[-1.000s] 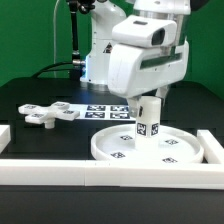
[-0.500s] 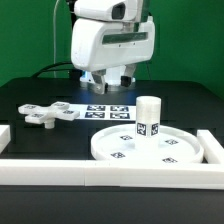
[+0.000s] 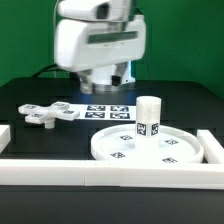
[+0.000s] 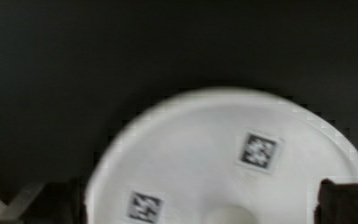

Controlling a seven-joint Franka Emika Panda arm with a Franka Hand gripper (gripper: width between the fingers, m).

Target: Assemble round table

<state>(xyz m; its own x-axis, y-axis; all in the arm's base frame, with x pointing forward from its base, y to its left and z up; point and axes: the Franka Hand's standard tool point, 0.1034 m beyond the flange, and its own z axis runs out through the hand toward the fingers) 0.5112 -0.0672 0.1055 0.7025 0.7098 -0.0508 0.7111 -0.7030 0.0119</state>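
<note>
1. Tool (image 4: 190, 200): two dark fingertips (image 4: 348, 196) are seen at opposite edges of the wrist view, well apart, with the disc and the leg's top below between them. The jaws are judged spread and empty. In the exterior view the arm is held high above the marker board (image 3: 104, 109), clear of every part.
2. Round disc (image 3: 105, 142): laid flat, rim up, on the worktop (image 3: 40, 140), just behind the front border rail (image 3: 100, 172). Its edge and two square markers are shown in the wrist view.
3. Leg (image 3: 148, 117): stood upright on the disc, roughly at its centre, touched by nothing. Whether it is fully seated cannot be told.
4. Foot piece (image 3: 45, 113): cross-shaped, stood on its short stem on the worktop toward the exterior view's left, well apart from disc and leg, near the marker board's end.
5. Step in hand, as judged: the leg looks placed on the disc and the foot piece is not yet fitted. The tool is between grasps.
6. Next move, as judged: the foot piece is to be fetched.
   - Travel toward the exterior view's left and a descent are called for.
   - One arm of the cross is to be spanned and clamped squarely so the part is not skewed.
   - The part is then to be centred over the leg's top and lowered gently, since an unseated leg could be tipped.
</note>
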